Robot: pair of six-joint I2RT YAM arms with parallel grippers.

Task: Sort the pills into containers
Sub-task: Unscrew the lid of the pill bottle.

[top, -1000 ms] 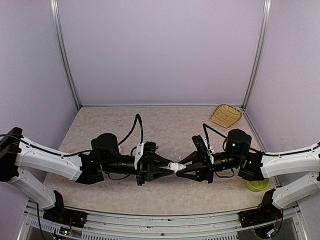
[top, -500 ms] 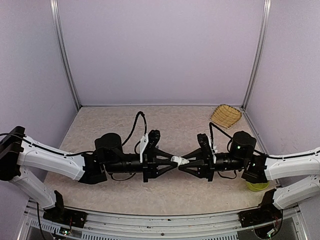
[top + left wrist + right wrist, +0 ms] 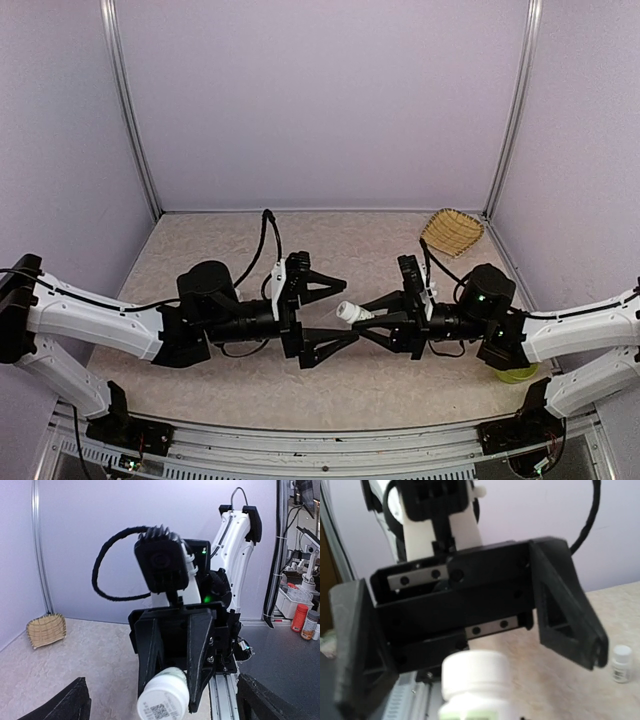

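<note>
Fingers of the right arm [image 3: 385,302] pinch a white pill bottle [image 3: 346,311] above the bench [image 3: 350,250] (straw basket [image 3: 450,232] behind). Left fingers [image 3: 325,279] gape wide.

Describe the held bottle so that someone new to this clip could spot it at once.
Start at the middle of the table, where the two arms meet. The right hand is shut on a small white bottle. Unlike the other white bottle standing on the table, it is in the air, lying sideways.
</note>
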